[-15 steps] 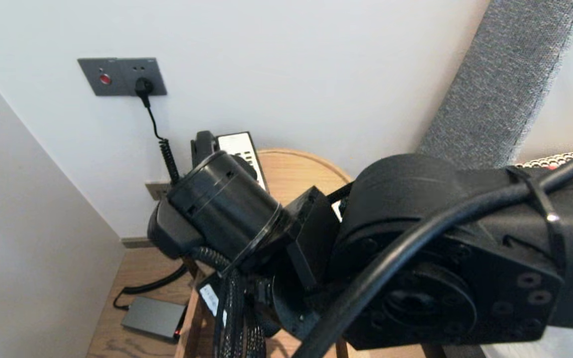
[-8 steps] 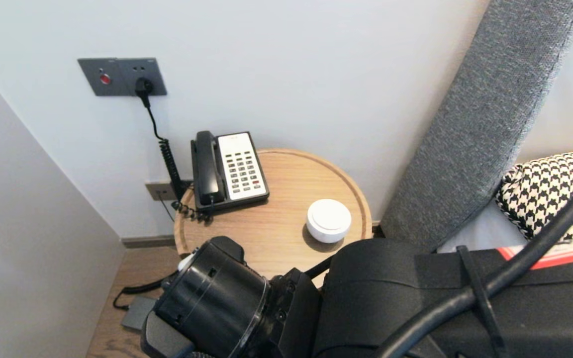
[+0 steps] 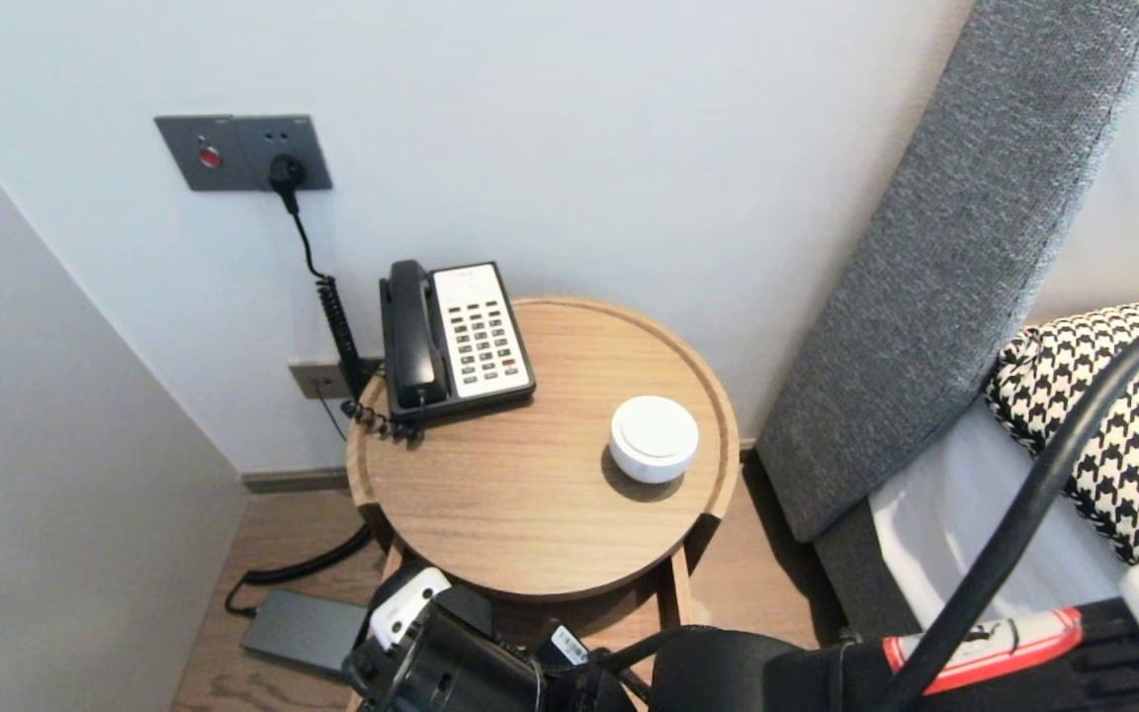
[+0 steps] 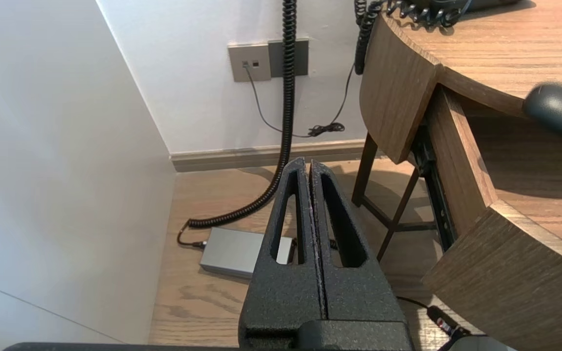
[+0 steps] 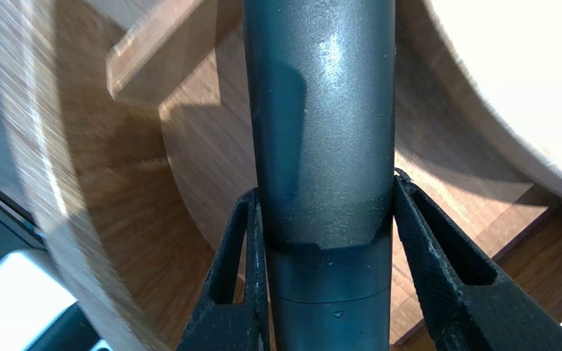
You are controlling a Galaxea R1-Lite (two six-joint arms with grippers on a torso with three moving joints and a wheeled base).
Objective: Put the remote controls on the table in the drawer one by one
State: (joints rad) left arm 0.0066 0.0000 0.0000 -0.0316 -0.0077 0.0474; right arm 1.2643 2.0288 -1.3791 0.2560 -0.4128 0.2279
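We see right gripper (image 5: 325, 185) clamped on dark cylinder (image 5: 320, 97) over open drawer, may bump wood and slip; left gripper (image 4: 309, 165) parked low, clenched empty.

From the head: high up, looks forward and down at mid range on table (image 3: 530, 514), phone (image 3: 456, 336), wall (image 3: 629, 148) and bed (image 3: 945, 524). From the left wrist: low beside the table, faces along left gripper (image 4: 309, 165) toward floor (image 4: 203, 195), box (image 4: 242, 251), cord (image 4: 288, 97). From the right wrist: jammed close over the open drawer, mostly filled by cylinder (image 5: 322, 97) clamped in right gripper (image 5: 325, 183). Shared by head and left wrist: table rim, cord, box.
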